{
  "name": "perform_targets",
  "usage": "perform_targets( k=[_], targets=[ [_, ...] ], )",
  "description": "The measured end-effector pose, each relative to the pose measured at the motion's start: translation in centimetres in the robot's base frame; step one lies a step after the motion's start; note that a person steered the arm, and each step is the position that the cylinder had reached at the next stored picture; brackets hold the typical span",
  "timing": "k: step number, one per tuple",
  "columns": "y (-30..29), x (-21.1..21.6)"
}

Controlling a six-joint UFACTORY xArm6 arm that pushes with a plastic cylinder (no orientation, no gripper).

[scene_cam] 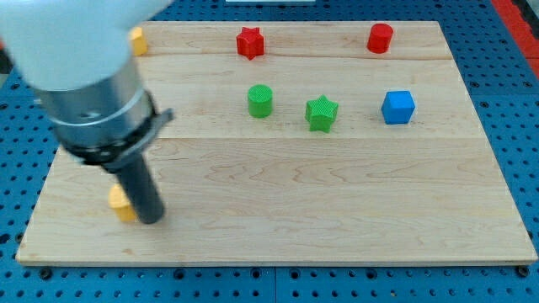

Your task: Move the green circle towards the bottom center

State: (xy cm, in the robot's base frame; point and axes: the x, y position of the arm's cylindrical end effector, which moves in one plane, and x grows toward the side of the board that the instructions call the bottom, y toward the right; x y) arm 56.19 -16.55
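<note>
The green circle stands on the wooden board a little above its middle. A green star lies to its right. My tip rests on the board at the view's lower left, far below and left of the green circle. It touches the right side of a yellow block, which the rod partly hides.
A blue cube sits right of the green star. A red star and a red cylinder lie along the top edge. Another yellow block shows at the top left, partly behind the arm.
</note>
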Motion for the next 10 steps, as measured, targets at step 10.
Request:
perform_targets(
  k=[10],
  targets=[
    [22.6,-17.9]
  ],
)
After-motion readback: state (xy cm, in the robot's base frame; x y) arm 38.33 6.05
